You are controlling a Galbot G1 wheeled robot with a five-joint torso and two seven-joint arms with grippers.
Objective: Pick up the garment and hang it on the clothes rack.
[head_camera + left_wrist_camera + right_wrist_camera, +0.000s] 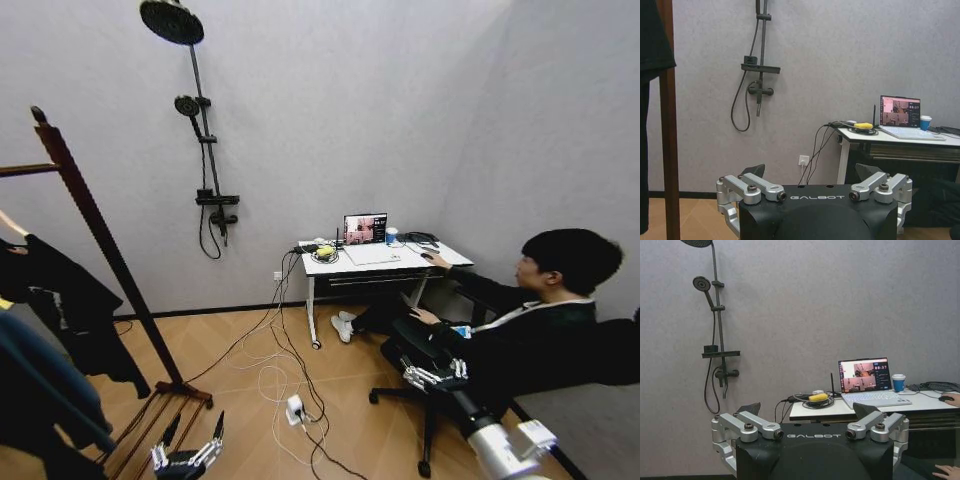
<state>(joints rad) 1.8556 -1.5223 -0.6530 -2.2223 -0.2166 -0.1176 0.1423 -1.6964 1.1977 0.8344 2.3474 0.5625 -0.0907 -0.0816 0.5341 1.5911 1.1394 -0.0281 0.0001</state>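
The clothes rack (105, 250) stands at the left, a dark red-brown post with a knob on top, its rail (25, 170) running off the left edge. Under the rail a black garment (60, 290) hangs on a light wooden hanger (10, 224), apart from both grippers. In the left wrist view its short sleeve (654, 40) shows beside the post (669, 150). My left gripper (195, 430) (811, 171) is low, just right of the rack's base, open and empty. On the right, my right gripper (425, 372) (807, 409) is open and empty, facing the desk.
A teal-blue jacket (40, 385) hangs at the lower left. A person sits on a chair (425, 400) at a white desk (375, 262) with a laptop (366, 230). Cables and a power strip (295, 408) lie on the floor. A shower fixture (205, 150) is on the wall.
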